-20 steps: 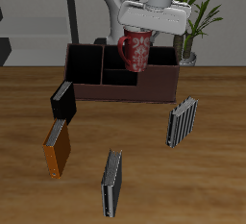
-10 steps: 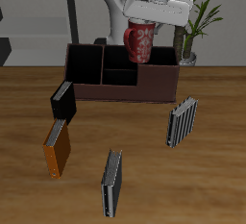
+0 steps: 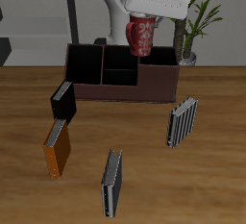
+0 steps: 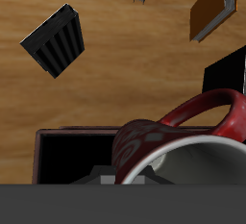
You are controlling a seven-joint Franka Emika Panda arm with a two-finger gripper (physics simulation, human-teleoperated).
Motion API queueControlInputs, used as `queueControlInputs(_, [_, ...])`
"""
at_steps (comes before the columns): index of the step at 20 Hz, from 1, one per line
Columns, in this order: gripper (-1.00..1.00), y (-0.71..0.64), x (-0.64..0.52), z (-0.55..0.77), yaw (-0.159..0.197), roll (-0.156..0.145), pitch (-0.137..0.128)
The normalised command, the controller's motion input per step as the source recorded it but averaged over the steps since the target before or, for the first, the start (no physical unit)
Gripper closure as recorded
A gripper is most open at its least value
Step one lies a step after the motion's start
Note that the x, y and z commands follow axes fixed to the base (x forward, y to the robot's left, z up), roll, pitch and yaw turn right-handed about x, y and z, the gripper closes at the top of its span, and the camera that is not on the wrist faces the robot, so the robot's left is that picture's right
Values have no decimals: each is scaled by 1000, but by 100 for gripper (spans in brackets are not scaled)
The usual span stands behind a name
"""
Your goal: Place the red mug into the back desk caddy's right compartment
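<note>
Exterior view, gripper (image 3: 144, 16) clamped on the red mug (image 3: 141, 37), mug hanging in the air, tilted, above the back desk caddy (image 3: 122, 74), roughly over the divider between its middle and right compartments, striped book (image 3: 182, 120) standing nearer the table's front edge, orange book (image 3: 57, 148) on the wood

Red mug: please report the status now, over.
Gripper jaws shut on red mug. Mug held in the air above back desk caddy, over the divider between its middle and right compartments.
</note>
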Motion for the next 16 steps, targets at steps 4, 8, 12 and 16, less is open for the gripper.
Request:
queueControlInputs(4, [100, 93, -256, 6, 40, -13, -31])
queueControlInputs(8, [100, 105, -268, -83, 40, -11, 0])
queueControlInputs(12, [100, 188, -330, -105, 35, 36, 4])
queueControlInputs(16, [100, 282, -190, -107, 45, 50, -6])
